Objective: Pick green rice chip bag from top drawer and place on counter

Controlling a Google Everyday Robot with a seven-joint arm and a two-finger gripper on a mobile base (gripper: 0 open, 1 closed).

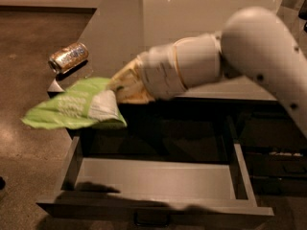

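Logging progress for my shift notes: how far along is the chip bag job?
Done: the green rice chip bag is out of the open top drawer. In hand: the pincer grips it in the air by the left corner of the counter. Left: setting it down there and letting go.
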